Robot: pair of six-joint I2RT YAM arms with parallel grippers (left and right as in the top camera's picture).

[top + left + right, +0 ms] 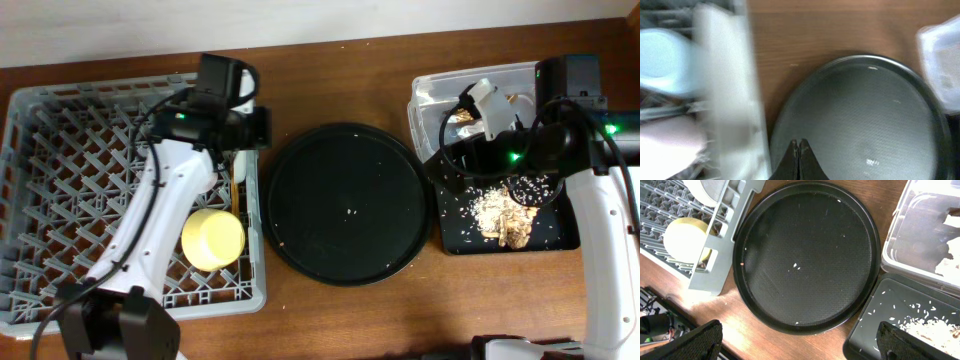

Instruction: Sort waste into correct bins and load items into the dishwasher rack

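Note:
The grey dishwasher rack (40, 200) fills the left. The yellow bowl (212, 238) lies in it, and the brown chopsticks (234, 186) stand near its right wall. The left wrist view shows the white plate and pink cup (670, 145) inside the rack, both blurred. A white plate rim (707, 190) shows in the rack. My left gripper (262, 128) (800, 147) is shut and empty over the rack's right edge. My right gripper (455, 165) (800, 342) is open and empty above the black rectangular tray (455, 235), which holds beige food scraps (500, 215). The clear tub (430, 90) holds white napkin (947, 265).
The large round black tray (348, 203) lies between the rack and the bins, with a few crumbs on it. Bare wooden table shows along the front and back edges. My right arm covers part of the tub and the black rectangular tray.

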